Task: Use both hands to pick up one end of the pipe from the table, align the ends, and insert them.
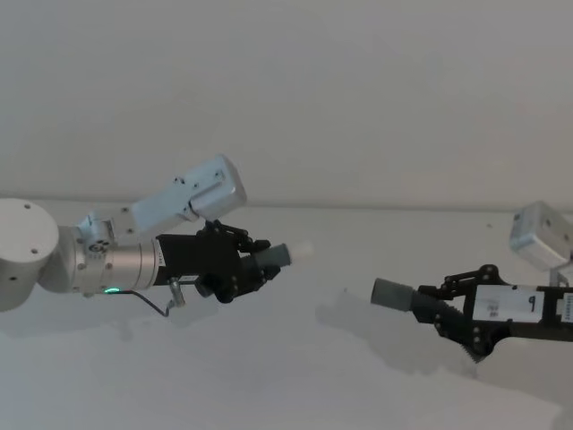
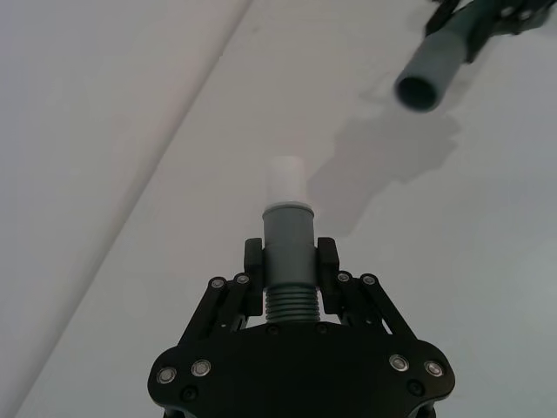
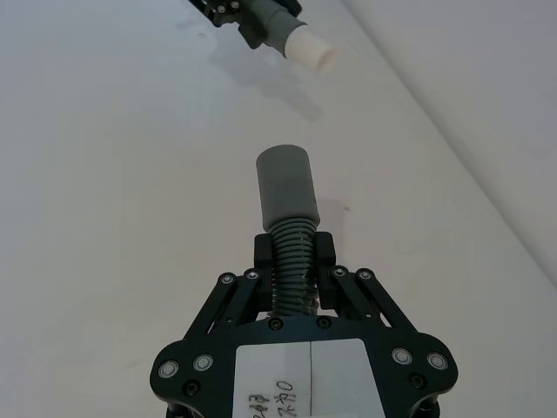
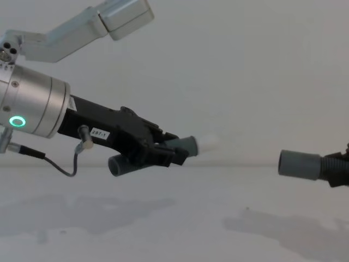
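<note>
My left gripper point(image 1: 252, 262) point(image 2: 289, 259) point(image 4: 170, 153) is shut on one pipe piece point(image 2: 288, 261), held above the table point(image 1: 295, 376); its grey cuff point(image 1: 276, 255) with a white tip point(image 1: 302, 250) point(image 4: 208, 143) points right. My right gripper point(image 1: 430, 305) point(image 3: 294, 261) is shut on the ribbed part of the other pipe piece point(image 3: 291, 252), whose open grey cuff point(image 1: 392, 293) point(image 4: 299, 164) point(image 3: 287, 185) points left. The two ends face each other across a gap, the left one slightly higher. In the left wrist view the hollow cuff point(image 2: 432, 68) sits ahead and off to one side.
The white table stretches beneath both arms with their shadows point(image 1: 376, 336) on it. A plain pale wall point(image 1: 358, 90) stands behind. The left arm's silver wrist with a green ring light point(image 4: 17, 121) is at the left.
</note>
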